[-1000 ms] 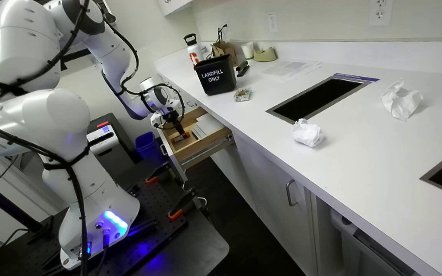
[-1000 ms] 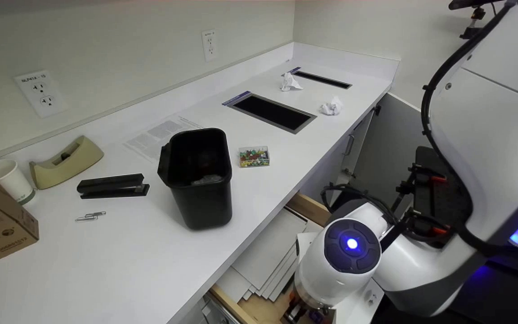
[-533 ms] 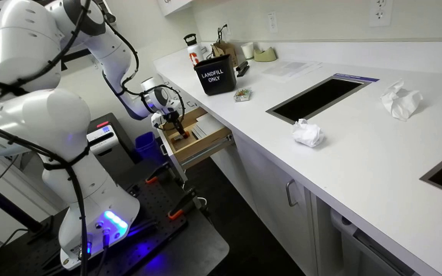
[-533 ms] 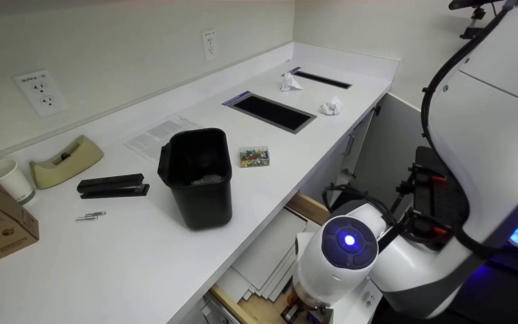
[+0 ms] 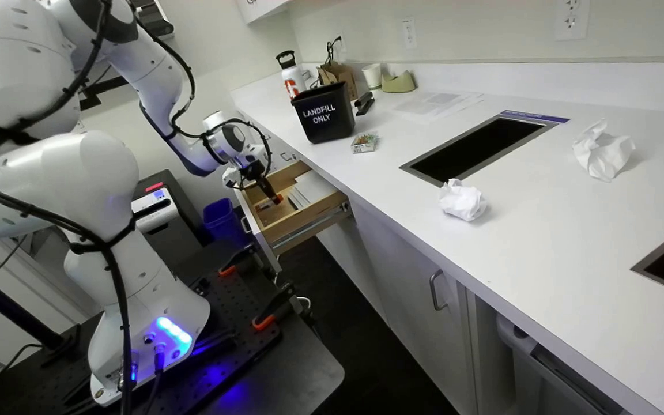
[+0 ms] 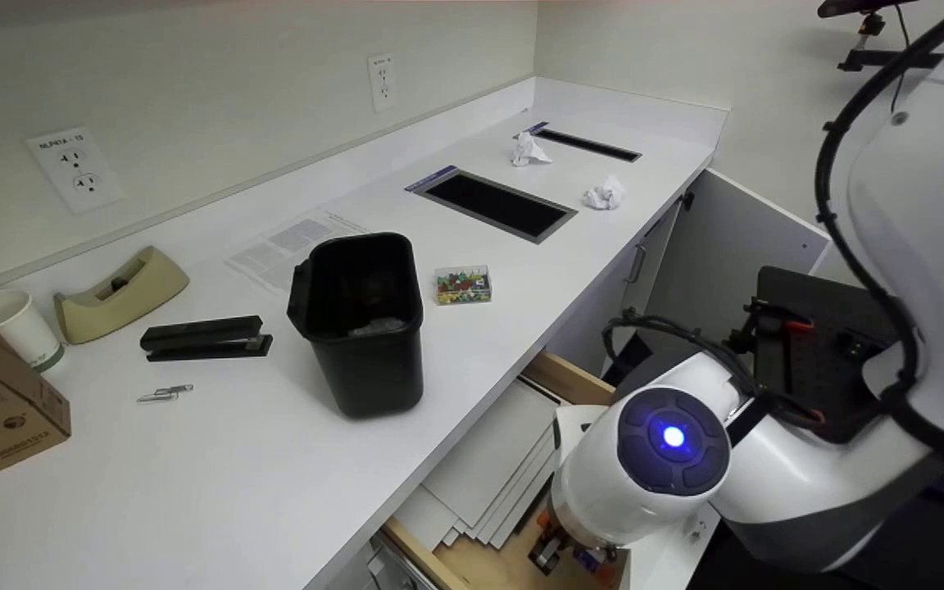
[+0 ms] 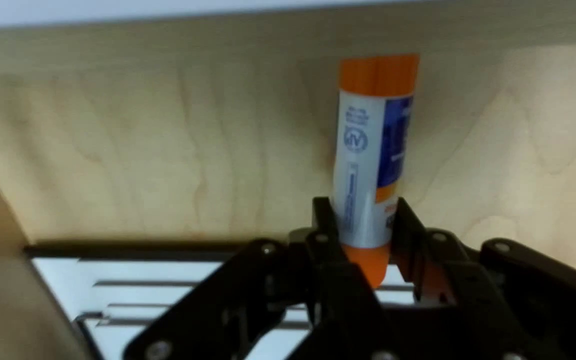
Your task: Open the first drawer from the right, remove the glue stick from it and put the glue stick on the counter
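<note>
- the drawer [image 5: 306, 219] is hanging open
- the pincer [image 7: 363, 215] is holding the glue stick [image 7: 368, 150]
- getting it onto the counter [image 5: 539, 248], past the front edge, is waiting

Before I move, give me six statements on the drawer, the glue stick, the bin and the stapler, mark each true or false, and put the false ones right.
1. The drawer is open. True.
2. The bin and the stapler are on the counter. True.
3. The stapler is inside the bin. False: it lies outside it, on the counter.
4. The glue stick has orange ends. True.
5. The glue stick lies on the counter. False: the gripper holds it.
6. The bin is white. False: it is black.
</note>
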`<state>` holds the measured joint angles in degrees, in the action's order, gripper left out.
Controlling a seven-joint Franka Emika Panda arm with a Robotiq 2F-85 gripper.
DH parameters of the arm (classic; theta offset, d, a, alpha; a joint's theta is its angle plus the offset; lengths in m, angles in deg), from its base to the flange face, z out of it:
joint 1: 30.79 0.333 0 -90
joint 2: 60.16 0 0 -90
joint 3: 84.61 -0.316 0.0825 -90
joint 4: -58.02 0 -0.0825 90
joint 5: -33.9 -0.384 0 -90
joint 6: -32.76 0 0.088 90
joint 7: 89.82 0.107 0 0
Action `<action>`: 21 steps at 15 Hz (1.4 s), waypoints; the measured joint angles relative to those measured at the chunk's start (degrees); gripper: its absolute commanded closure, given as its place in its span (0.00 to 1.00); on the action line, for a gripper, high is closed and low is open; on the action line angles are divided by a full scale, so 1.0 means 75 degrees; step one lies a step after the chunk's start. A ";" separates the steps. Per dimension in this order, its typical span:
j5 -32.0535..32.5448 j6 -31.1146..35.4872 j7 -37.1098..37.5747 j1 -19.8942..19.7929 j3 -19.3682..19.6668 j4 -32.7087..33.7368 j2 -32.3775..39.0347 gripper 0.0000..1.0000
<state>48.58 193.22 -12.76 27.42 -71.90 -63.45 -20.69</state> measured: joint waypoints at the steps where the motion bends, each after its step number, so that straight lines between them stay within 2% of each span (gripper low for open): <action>1: 0.0156 -0.0254 0.0134 0.0369 0.0366 -0.0242 -0.0326 0.92; 4: 0.1376 -0.1066 0.1061 0.1457 0.1568 -0.0920 -0.1388 0.92; 5: 0.1957 -0.1406 0.1434 0.1703 0.1856 -0.1075 -0.1731 0.69; 6: 0.2181 -0.1522 0.1578 0.1696 0.1852 -0.1141 -0.1953 0.69; 9: 0.2195 -0.1516 0.1577 0.1334 0.1507 -0.1104 -0.1896 0.69; 10: 0.2195 -0.1514 0.1578 0.1324 0.1475 -0.1077 -0.1812 0.92; 12: 0.2202 -0.1537 0.1657 0.1235 0.1397 -0.1048 -0.1738 0.92; 16: 0.2547 -0.1714 0.2990 0.0621 0.1394 -0.0738 -0.1552 0.92; 19: 0.3246 -0.1808 0.3956 -0.0023 0.1610 -0.0566 -0.1665 0.92; 21: 0.3653 -0.2105 0.4702 -0.0263 0.1485 -0.0695 -0.1892 0.92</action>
<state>75.97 177.43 22.51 25.46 -60.76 -68.66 -34.88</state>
